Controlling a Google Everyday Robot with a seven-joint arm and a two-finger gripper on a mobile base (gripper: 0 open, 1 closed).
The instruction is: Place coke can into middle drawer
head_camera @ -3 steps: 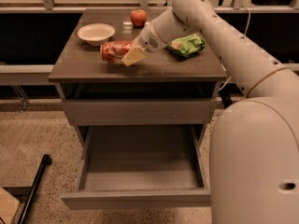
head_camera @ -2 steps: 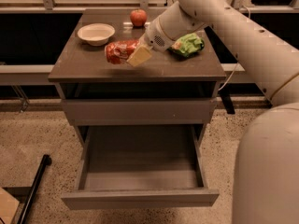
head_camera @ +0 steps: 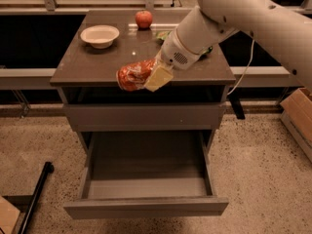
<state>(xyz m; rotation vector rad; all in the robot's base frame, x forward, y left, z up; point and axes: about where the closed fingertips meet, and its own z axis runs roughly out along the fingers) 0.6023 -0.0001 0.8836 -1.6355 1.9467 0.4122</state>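
Observation:
The red coke can (head_camera: 133,74) lies sideways in my gripper (head_camera: 152,75), held in the air over the front edge of the cabinet top. The gripper's pale fingers (head_camera: 159,77) are shut on the can's right end. The middle drawer (head_camera: 146,186) is pulled out wide below, its grey interior showing nothing inside. The can is above the drawer's back part and well above its level. My white arm reaches in from the upper right.
On the cabinet top (head_camera: 87,65) stand a white bowl (head_camera: 99,35) at the back left and a red apple (head_camera: 143,19) at the back. A green snack bag (head_camera: 163,35) is partly hidden behind my arm. A black pole (head_camera: 35,194) leans at lower left; a cardboard box (head_camera: 298,116) at right.
The gripper has lifted the can off the cabinet top and carried it forward to the front edge, above the open drawer.

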